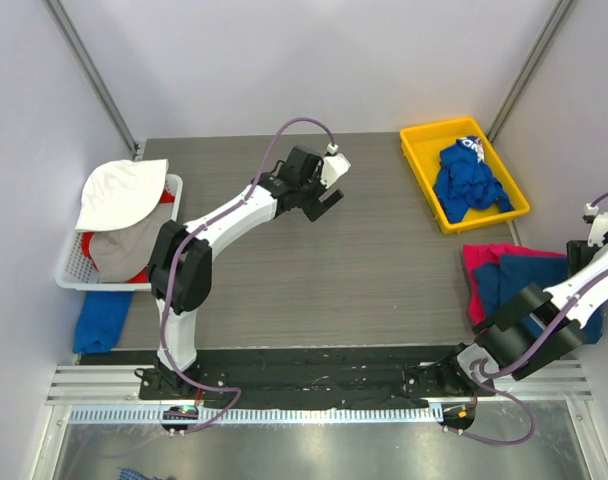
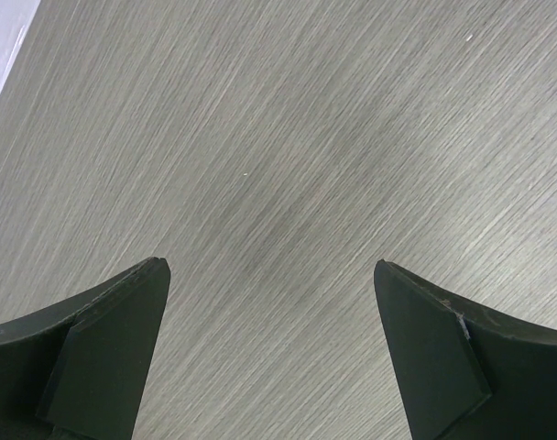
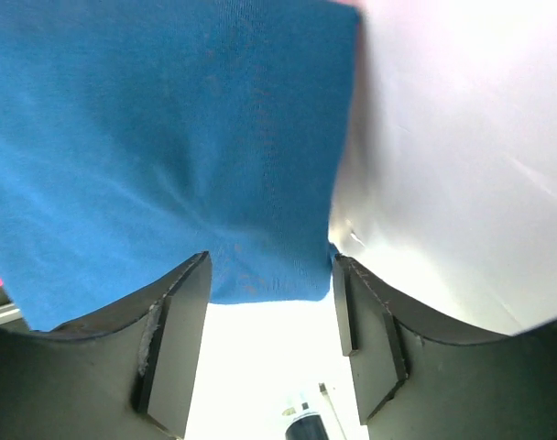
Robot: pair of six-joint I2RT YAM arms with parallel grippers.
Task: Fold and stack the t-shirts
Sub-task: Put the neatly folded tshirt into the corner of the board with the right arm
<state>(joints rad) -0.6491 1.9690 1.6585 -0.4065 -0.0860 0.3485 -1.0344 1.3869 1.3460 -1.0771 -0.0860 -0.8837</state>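
Our right gripper (image 3: 269, 266) holds its jaws apart, gripping nothing. The folded blue tee (image 3: 169, 137) lies just ahead of them, on the pink tee (image 1: 481, 262). We judge it should back straight off without dragging the fold. The left gripper (image 2: 269, 263), jaws wide, has only bare table (image 2: 278, 137) beneath. The crumpled tee (image 1: 469, 185) waits in the yellow bin (image 1: 422, 178), well off to its right.

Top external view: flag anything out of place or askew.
A blue cloth lies on the table, at its left edge on the near side of the white basket. The pink and blue folded shirts at right seem to overhang the table's edge. Nothing spilled or damaged shows.
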